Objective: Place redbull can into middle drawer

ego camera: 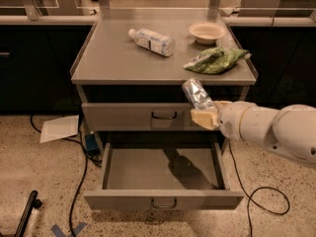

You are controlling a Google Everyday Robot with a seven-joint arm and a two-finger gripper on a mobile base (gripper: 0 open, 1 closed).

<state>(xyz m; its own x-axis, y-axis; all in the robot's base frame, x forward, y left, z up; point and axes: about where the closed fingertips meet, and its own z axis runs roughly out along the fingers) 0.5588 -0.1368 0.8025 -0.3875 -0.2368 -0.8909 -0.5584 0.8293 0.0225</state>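
Cabinet (123, 58) of grey metal stands with the middle drawer (143, 169) pulled out below. White arm (266, 130) reaches from the right; its gripper (205, 115) hangs above the drawer's right part, jaws closed on the tilted redbull can (197, 94), before the upper drawer front (128, 116).

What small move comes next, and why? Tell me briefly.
Probably lower the gripper, shut on the can, down and slightly left into the drawer. The drawer stands open below, and the can hangs tilted above its right half, level with the upper drawer front, so it is not yet inside.
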